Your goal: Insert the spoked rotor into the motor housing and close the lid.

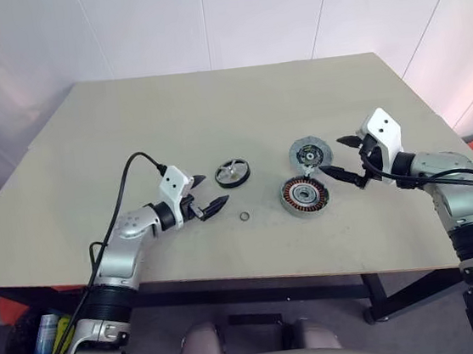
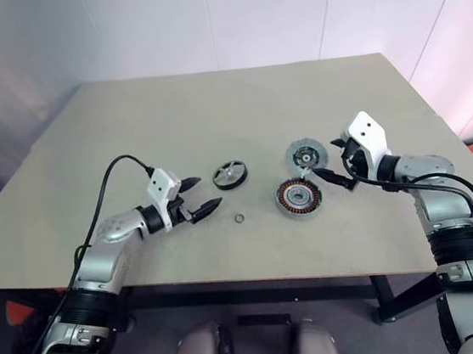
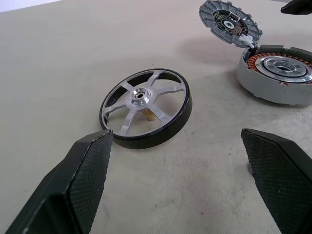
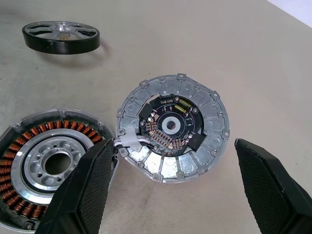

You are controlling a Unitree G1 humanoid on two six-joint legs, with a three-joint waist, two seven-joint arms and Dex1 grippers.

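Observation:
The spoked rotor (image 1: 232, 173) lies flat on the table, black rim and silver spokes up, also clear in the left wrist view (image 3: 146, 108). My left gripper (image 1: 206, 194) stands open just left of it, nothing between its fingers (image 3: 80, 178). The motor housing (image 1: 305, 196) with copper windings sits to the right, and the lid (image 1: 311, 153) lies open just behind it, joined by short wires (image 4: 127, 141). My right gripper (image 1: 343, 159) is open beside the lid and housing, its fingers (image 4: 85, 190) pointing towards the lid (image 4: 174, 127) without touching it.
A tiny metal washer (image 1: 244, 217) lies near the table's front edge (image 1: 256, 273), just in front of the rotor. The beige table (image 1: 212, 111) stretches wide behind the parts. White walls stand at the back.

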